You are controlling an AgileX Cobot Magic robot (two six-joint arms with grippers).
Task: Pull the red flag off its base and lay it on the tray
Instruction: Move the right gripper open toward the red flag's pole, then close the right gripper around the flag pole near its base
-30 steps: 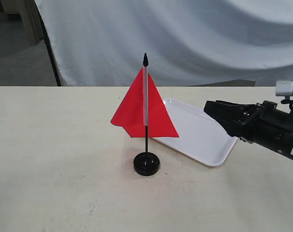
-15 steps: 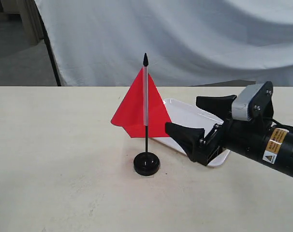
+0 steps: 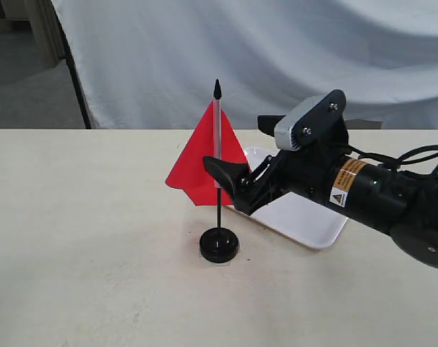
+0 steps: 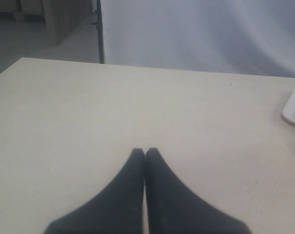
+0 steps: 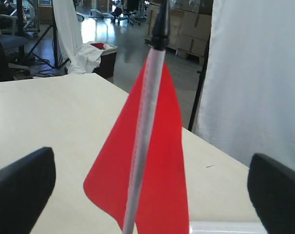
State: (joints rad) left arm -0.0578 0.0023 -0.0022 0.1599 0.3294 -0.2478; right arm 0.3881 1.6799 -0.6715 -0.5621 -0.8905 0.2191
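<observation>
Red flag: one; it is standing upright in the base, its pole seated in the centre, with the cloth hanging to both sides of the pale sleeve.
Base: one black round disc, sitting on the table, just in front of the tray's near-left end.
Tray: one, white, lying flat behind and to the right of the flag; nothing is showing on its visible part.
Right claw: one, gaping wide and gripping nothing; it is reaching in from the right over the tray. The right wrist view is showing the flag midway between the two fingers. Whether the near finger is touching the cloth cannot be told.
Left claw: one, fingers pressed together with nothing between them, hanging above bare table, with a corner of the tray showing at the edge of its view.
Writing: one yellow warning label with a triangle sign is showing on the right arm; its text is too small to read.
</observation>
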